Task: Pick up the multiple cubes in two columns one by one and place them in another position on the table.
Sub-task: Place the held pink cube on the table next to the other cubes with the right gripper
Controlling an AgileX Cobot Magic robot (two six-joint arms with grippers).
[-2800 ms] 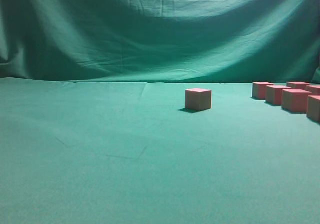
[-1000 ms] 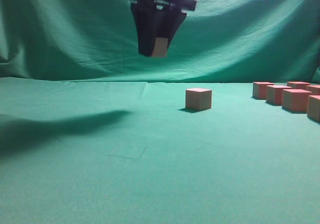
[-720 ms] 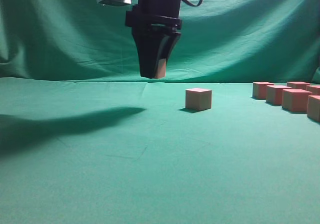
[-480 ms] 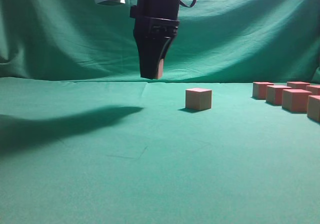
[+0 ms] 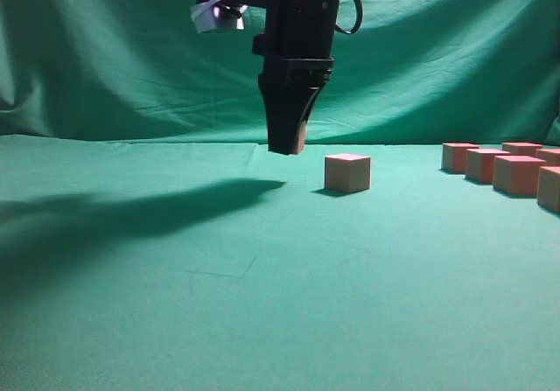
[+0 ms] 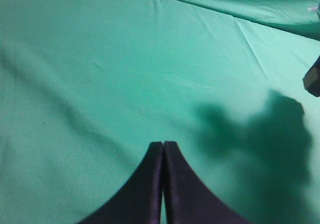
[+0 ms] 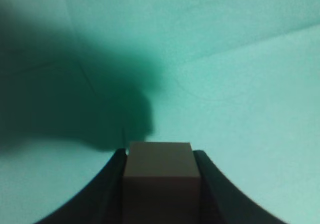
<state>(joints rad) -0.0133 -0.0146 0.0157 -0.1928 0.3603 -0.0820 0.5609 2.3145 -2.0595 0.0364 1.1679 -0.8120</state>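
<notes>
Lone cube beside end effector.

Lone cube left of cube cluster (far right).

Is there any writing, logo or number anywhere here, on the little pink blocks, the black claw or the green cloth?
None: no text can be read in any view.
The small reddish-pink cubes: plain faces.
The black right claw and the cube it grips: unmarked.
The shut left claw: unmarked.
The green cloth table: only creases and shadows.
</notes>
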